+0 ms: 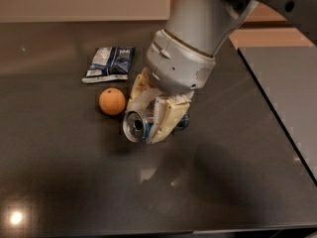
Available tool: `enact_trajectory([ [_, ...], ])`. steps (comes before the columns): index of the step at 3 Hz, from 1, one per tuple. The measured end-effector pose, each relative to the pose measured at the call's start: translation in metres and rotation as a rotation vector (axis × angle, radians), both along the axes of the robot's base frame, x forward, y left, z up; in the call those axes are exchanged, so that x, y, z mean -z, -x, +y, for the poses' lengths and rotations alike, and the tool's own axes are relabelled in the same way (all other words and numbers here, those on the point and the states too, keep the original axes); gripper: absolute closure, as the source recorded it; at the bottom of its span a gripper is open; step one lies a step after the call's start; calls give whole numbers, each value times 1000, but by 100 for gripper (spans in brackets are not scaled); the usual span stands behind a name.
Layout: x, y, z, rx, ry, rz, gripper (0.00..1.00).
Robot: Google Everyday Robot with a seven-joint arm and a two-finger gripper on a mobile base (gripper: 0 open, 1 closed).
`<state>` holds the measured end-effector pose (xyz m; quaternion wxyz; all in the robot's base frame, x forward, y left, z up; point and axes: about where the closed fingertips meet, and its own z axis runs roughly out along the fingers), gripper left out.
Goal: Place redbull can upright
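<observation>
Since the redbull can (135, 127) lay sideways, axis roughly 9-to-3 o'clock, the gripper (146, 125) straddled it, fingers (166, 121) pinching its middle.

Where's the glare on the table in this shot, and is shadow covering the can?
Camera view: one bright glare spot on the table near the bottom-left corner; faint shadow under the gripper, which grips the redbull can in the air above the table; the can's silver end is lit.
</observation>
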<state>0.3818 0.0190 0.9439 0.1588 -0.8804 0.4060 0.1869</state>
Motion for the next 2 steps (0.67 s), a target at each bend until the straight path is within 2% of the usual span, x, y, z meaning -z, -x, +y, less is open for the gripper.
enact_trajectory([
  [1, -32, -7, 9, 22, -203, 89, 100],
  [2, -53, -7, 13, 72, -398, 168, 100],
])
